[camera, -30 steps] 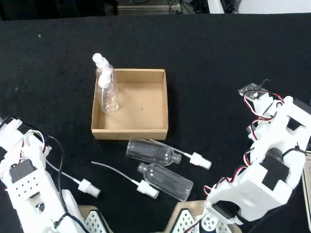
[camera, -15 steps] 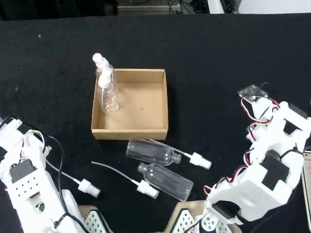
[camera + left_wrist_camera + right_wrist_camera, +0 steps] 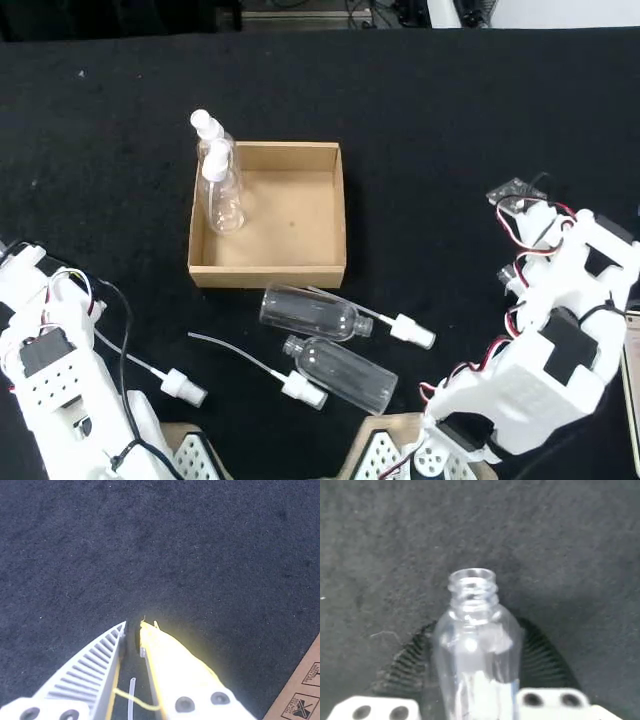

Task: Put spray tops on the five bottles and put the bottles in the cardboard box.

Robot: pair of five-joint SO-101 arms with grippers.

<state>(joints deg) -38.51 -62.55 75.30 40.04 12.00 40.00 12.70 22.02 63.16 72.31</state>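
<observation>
Bottle (image 3: 476, 647), uncapped: clamped in right gripper (image 3: 476, 630), over table (image 3: 570, 540). Left gripper (image 3: 132, 627): jaws together, empty. Two open bottles (image 3: 312, 312), loose spray tops (image 3: 303, 390) lie before cardboard box (image 3: 267, 273). Capped bottles (image 3: 222, 190) at far corner, one possibly outside. Risk: smooth bottle twisting in clamp when top pressed on; dip tube missing neck.

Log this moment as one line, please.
right gripper: topless bottle | left gripper: shut, empty | box: two topped bottles | table: two bare bottles
</observation>
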